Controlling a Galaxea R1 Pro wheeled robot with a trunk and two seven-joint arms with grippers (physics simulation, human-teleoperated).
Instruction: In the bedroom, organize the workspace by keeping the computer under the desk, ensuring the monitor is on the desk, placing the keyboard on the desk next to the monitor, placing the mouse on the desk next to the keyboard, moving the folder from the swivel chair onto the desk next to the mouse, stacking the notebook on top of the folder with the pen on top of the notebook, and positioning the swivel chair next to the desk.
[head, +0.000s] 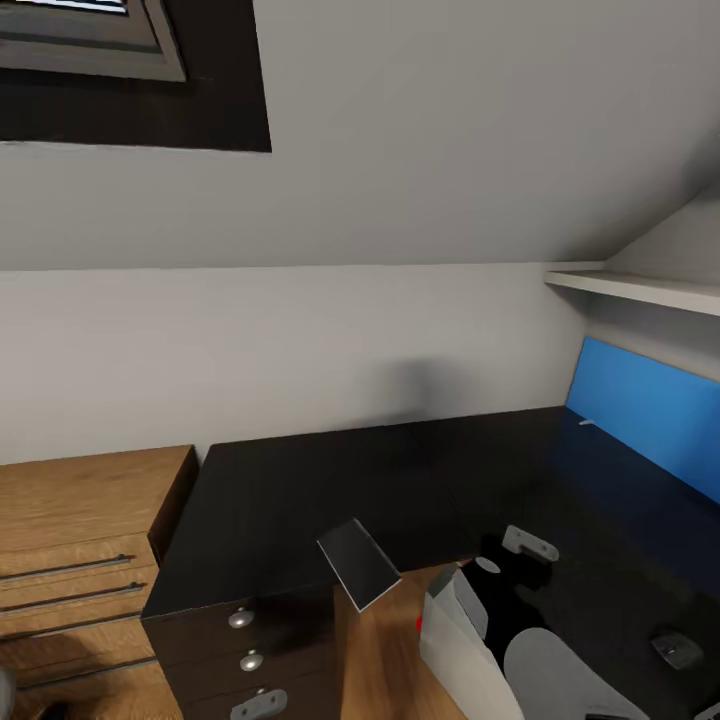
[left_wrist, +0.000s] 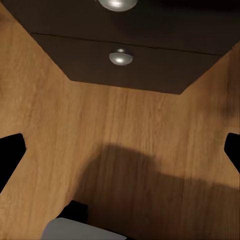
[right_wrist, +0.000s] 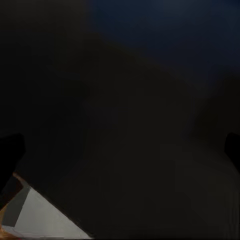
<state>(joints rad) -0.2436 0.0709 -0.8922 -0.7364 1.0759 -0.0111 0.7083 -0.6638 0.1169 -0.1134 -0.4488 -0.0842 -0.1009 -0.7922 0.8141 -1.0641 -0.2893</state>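
Note:
The desk (head: 300, 490) has a glossy black L-shaped top and a black drawer unit (head: 270, 620) with round silver knobs (left_wrist: 120, 57). A light grey box with a red dot, the computer (head: 450, 645), stands on the wood floor at the desk's inner corner. A tilted dark grey slab with a pale edge (head: 358, 563) sits at the desk's front edge; I cannot tell what it is. My right gripper (right_wrist: 120, 150) is open over the dark desk top (right_wrist: 130, 100), with a pale grey corner (right_wrist: 37, 217) beside it. My left gripper (left_wrist: 120, 150) is open above the floor (left_wrist: 100, 125), facing the drawers.
A light-wood drawer chest (head: 70, 540) stands left of the desk. A blue wall panel (head: 650, 400) lines the desk's right side under a white shelf (head: 640, 288). A skylight (head: 90, 40) is at the upper left. My right arm (head: 560, 670) reaches over the desk's right wing.

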